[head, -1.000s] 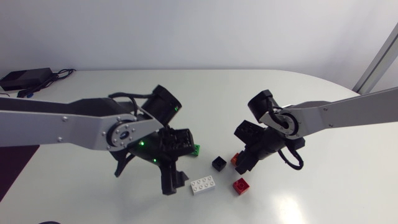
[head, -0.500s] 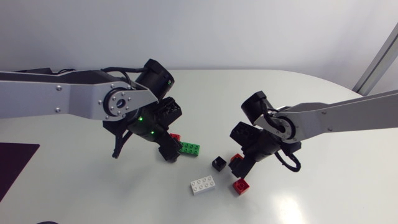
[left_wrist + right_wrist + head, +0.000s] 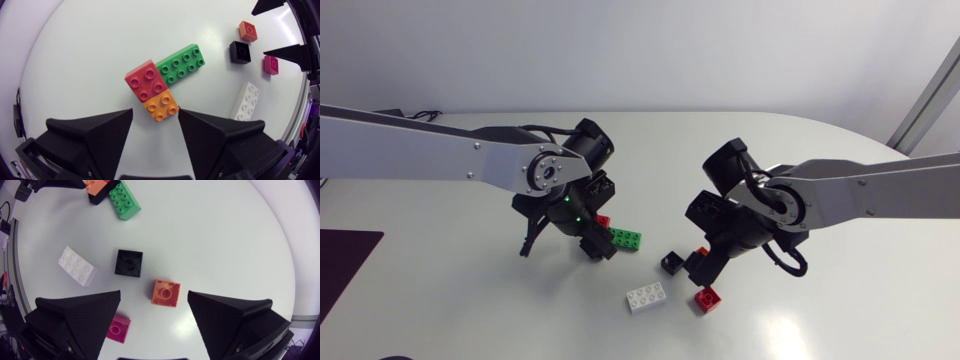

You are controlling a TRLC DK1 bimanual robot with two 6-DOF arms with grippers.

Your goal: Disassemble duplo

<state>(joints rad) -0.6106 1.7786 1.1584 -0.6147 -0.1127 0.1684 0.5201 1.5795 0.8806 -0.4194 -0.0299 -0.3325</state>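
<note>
- Between the spread fingers of my left gripper (image 3: 155, 137), at twelve o'clock just past the tips, sits the orange brick (image 3: 161, 105) of the joined cluster. Nothing is pinched.
- At that brick's eleven o'clock the red brick (image 3: 146, 80) touches it and seems to ride a layer higher. The green brick (image 3: 181, 63) runs off from the red one toward two o'clock.
- This cluster is what remains to pull apart, I judge. It is hard, stiff, light plastic held only by stud friction, so it won't crush, but it will skid across the smooth counter (image 3: 90, 60) if pushed from one side.
- The best hold, I think, is square on the flat side walls of the orange brick, never on the studs. Glossy walls taken at a corner could squirt out from my broad wedge fingers.
- Farther out, around two o'clock, loose singles lie apart from one another: the white brick (image 3: 246, 101), the black brick (image 3: 240, 51), the magenta brick (image 3: 271, 64) and the small orange brick (image 3: 248, 30).
- Beyond them, my right gripper (image 3: 155, 330) also stands spread and holds nothing, with the small orange brick just ahead at its twelve o'clock. It could brace the green brick while I pull.
</note>
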